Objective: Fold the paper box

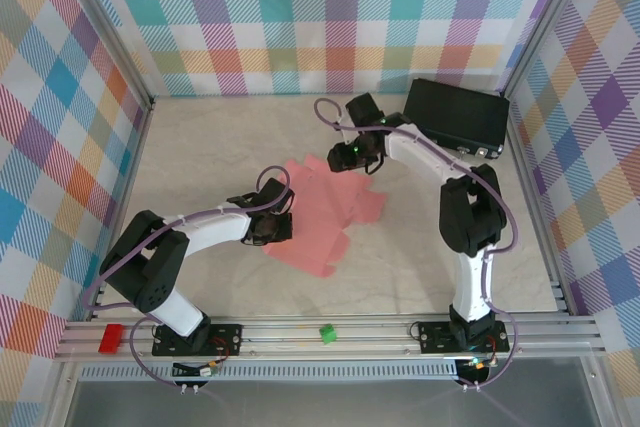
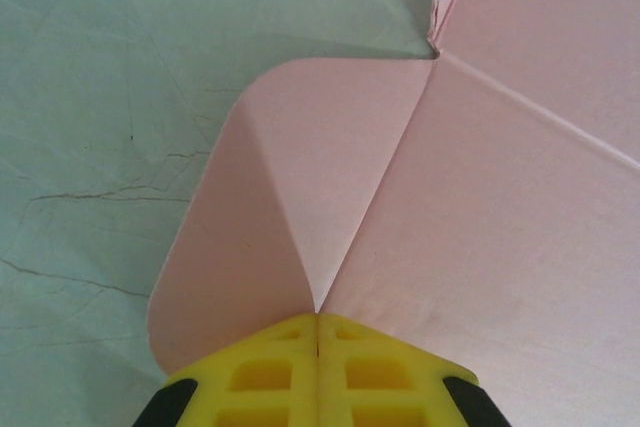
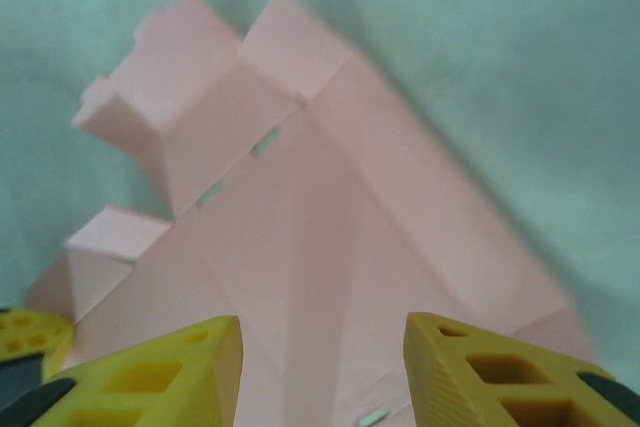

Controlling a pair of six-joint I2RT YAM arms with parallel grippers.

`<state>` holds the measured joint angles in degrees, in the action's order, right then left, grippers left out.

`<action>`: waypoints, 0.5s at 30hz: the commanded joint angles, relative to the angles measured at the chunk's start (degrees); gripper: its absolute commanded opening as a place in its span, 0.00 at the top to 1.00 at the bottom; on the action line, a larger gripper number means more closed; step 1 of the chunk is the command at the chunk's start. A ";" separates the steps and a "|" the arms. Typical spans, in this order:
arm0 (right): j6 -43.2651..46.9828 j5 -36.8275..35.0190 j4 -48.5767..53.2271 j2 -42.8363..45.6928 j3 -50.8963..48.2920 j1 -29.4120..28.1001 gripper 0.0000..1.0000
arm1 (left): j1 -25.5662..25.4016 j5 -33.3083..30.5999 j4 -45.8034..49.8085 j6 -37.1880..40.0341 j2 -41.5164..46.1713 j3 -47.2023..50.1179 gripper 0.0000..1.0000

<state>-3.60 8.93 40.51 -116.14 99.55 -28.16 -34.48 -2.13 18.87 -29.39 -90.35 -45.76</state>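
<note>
The paper box (image 1: 330, 215) is a salmon-pink cut-out sheet with several flaps, lying mostly flat in the middle of the table. At its left edge my left gripper (image 1: 281, 219) is down on the sheet. In the left wrist view its yellow fingers (image 2: 270, 372) press together, with a raised fold of the pink card (image 2: 330, 187) running into the seam between them. My right gripper (image 1: 352, 155) hovers over the sheet's far end. From the right wrist, its fingers (image 3: 165, 377) stand apart above a creased panel (image 3: 300, 207), touching nothing.
A black hard case (image 1: 455, 115) sits at the back right, close behind the right arm. On the near frame rail (image 1: 400, 329) lie a small red block (image 1: 111, 337) and a small green piece (image 1: 327, 333). Plaid walls close in the left, back and right sides.
</note>
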 commanded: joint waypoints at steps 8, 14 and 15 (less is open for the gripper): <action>25.79 9.79 5.76 -12.41 10.47 2.96 0.51 | -0.50 1.80 2.28 2.22 0.82 2.81 1.00; 27.51 5.94 11.84 -19.73 19.14 3.03 0.51 | -0.50 1.26 2.39 2.22 1.57 3.24 1.00; 27.50 4.89 12.05 -20.40 19.92 3.03 0.51 | -0.50 1.19 2.39 2.29 1.62 3.15 1.00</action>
<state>20.51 14.76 48.01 -134.76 116.11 -24.82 -34.48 -1.58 17.89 -28.03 -89.06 -44.34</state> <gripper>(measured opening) 0.495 0.047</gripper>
